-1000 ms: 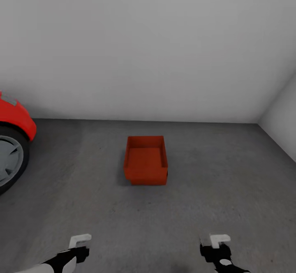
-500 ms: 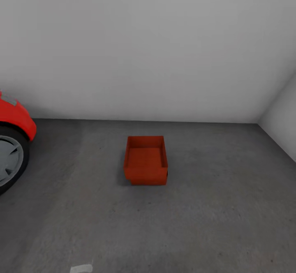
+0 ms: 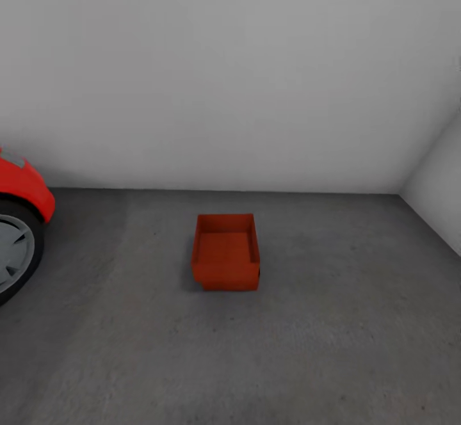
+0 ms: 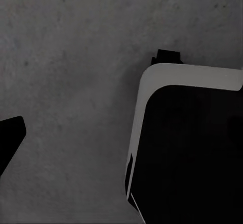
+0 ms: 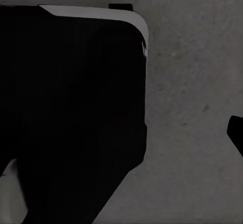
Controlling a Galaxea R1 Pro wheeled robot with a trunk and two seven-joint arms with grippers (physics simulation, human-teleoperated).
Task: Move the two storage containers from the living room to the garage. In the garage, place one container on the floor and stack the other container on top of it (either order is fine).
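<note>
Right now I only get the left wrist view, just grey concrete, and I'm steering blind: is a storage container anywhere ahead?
Observer: Yes. The head view shows one orange-red container standing open side up on the floor, straight ahead.
Operator: Anything beside it I could hit?
Observer: A red car sits off to the left, well apart from the container, with its wheel at the picture's edge.
</note>
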